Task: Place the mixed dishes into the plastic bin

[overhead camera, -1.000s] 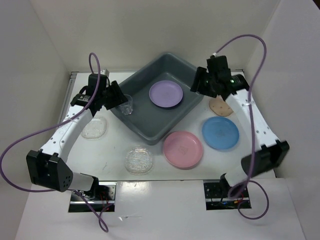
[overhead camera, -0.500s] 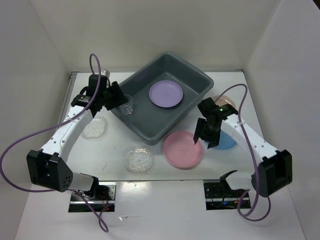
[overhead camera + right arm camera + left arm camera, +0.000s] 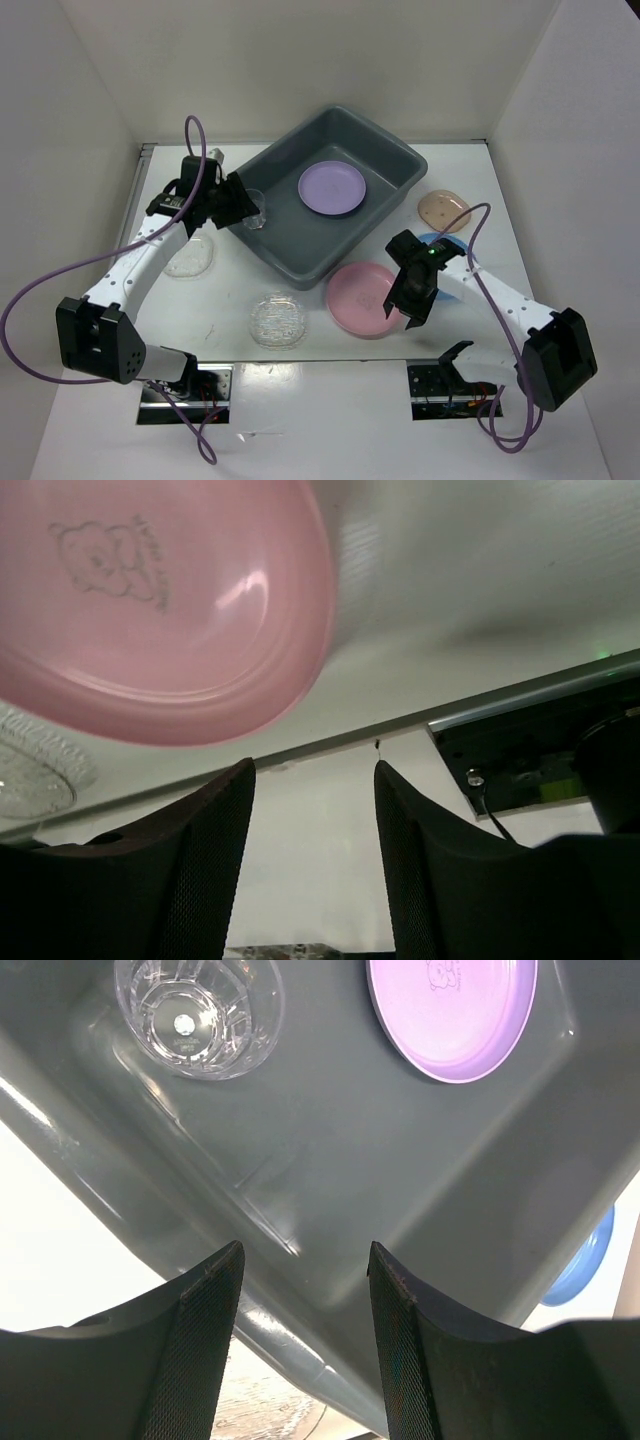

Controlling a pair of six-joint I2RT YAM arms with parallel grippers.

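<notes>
The dark grey plastic bin (image 3: 390, 160) holds the lilac plate (image 3: 332, 188) and the small clear cup (image 3: 254, 211) in its left corner. My left gripper (image 3: 240, 207) is open and empty over the bin's left rim, beside the cup. In the left wrist view the cup (image 3: 197, 1015) and lilac plate (image 3: 450, 1010) lie beyond the open gripper (image 3: 305, 1260). My right gripper (image 3: 403, 308) is open and empty over the right edge of the pink plate (image 3: 358, 298). The right wrist view shows the pink plate (image 3: 150, 600) ahead of the open gripper (image 3: 315, 820).
The blue plate (image 3: 437, 242) lies mostly under my right arm. The tan dish (image 3: 444, 210) sits right of the bin. One clear glass plate (image 3: 277, 320) lies near the front edge, another (image 3: 188, 256) at the left under my left arm.
My right arm swung from the bin's far right corner down to the pink plate's right edge. My left gripper barely moved at the bin's left corner; the cup stayed put.
</notes>
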